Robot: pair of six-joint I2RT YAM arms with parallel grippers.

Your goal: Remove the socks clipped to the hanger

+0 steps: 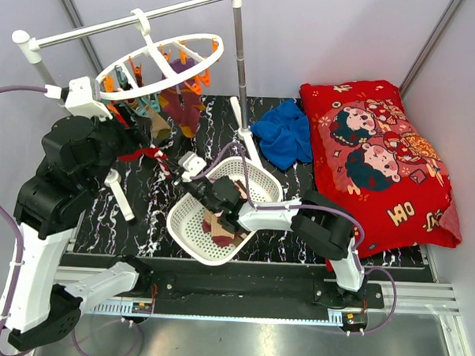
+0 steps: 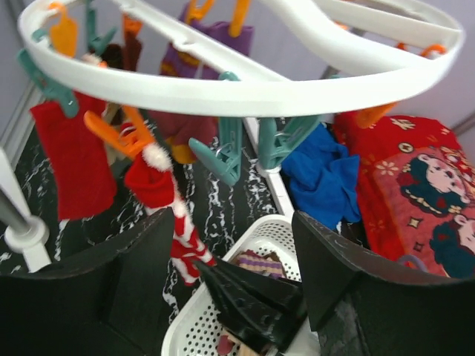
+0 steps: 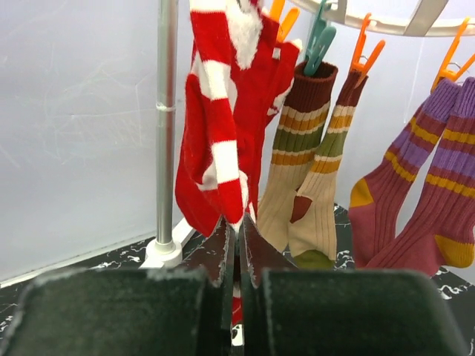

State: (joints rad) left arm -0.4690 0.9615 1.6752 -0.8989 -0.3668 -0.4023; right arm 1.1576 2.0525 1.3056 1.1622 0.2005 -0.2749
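Right wrist view: right end effector [image 3: 237, 231] is clenched on the toe end of the red-and-white striped sock [image 3: 219, 141], pads pinched tight on the fabric. The sock's cuff is up at the hanger [image 2: 223, 89], apparently pinned by an orange clip [image 2: 119, 133].

Left end effector [image 2: 231, 222] is released, fingers wide apart, holding nothing. It sits just under the ring.

Other socks hang on the rim:
- a tan-and-brown pair [image 3: 304, 170]
- a purple-and-maroon pair [image 3: 415, 200]
- a plain red sock [image 2: 70, 163] under a teal clip

At least one sock lies in the basket [image 1: 180, 223].

Handling, as a judgement:
- Socks are light, soft and stretchy, and the knit is not slippery, so a pinch should hold.
- A toe grasp means the sock likely stretches before the clip lets go. A hold nearer the cuff would pull more directly.
- The hanger hangs by its hook from the rack bar, so it probably swings or tilts toward any pull. A steady downward tug looks safer than a jerk.
- The clips are springy plastic and could snap back.

Edges and room:
- The rack pole [image 3: 167, 126] stands just beside the striped sock on its left in the right wrist view.
- The tan-and-brown pair hangs close on the other side, so sideways room is tight.
- The basket is below and near both arms. The right end effector shows between the left fingers, so the arms are close.
- More open bench [image 1: 141, 221] lies toward the near side.
- The blue cloth [image 1: 285, 133] and pillow [image 1: 372, 160] are well apart to the right.
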